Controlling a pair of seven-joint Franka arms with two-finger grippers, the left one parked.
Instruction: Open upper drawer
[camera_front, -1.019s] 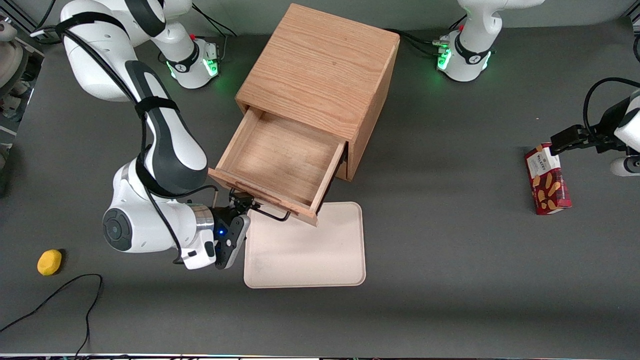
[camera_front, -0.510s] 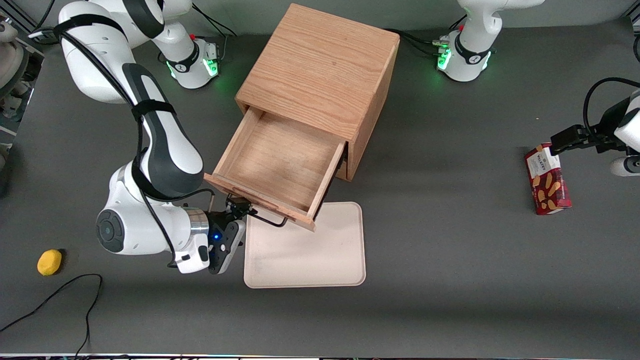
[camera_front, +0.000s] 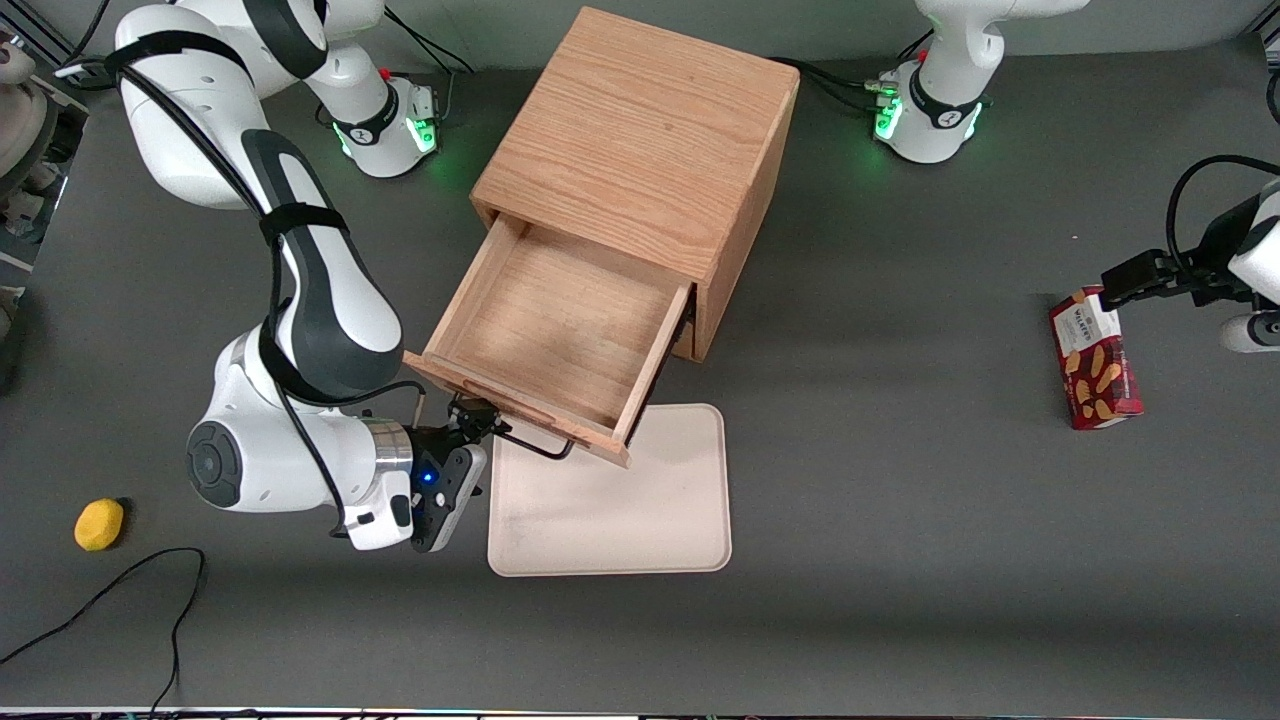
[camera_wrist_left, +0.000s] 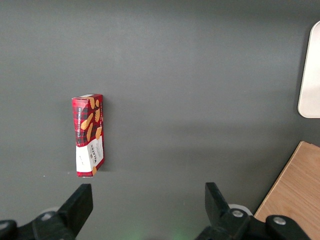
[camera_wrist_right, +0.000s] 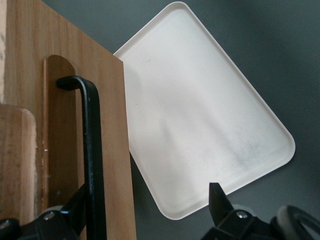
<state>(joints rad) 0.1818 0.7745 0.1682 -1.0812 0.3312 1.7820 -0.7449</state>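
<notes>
1. I see the upper drawer (camera_front: 545, 335) pulled well out of the oak cabinet (camera_front: 640, 150), its empty wooden floor open to view.
2. Its sliding axis runs diagonally in the front view, from the cabinet at about 1 o'clock to the drawer front at about 7 o'clock; the front panel's long edge runs from 10 o'clock to 4 o'clock.
3. The drawer front overhangs the edge of the cream tray (camera_front: 610, 500), which lies flat on the grey table (camera_front: 900, 450), nearer the front camera than the cabinet.
4. The black wire handle (camera_wrist_right: 92, 155) stands off the drawer front, its bar parallel to the panel's long edge.
5. My gripper (camera_front: 470, 420) sits at the handle's end toward the working arm; in the wrist view its fingers (camera_wrist_right: 218, 200) are spread wide, one beside the bar, the other apart over the tray, pinching nothing.
6. A red biscuit box (camera_front: 1093, 358) lies toward the parked arm's end, and a yellow object (camera_front: 99, 524) toward the working arm's.
</notes>
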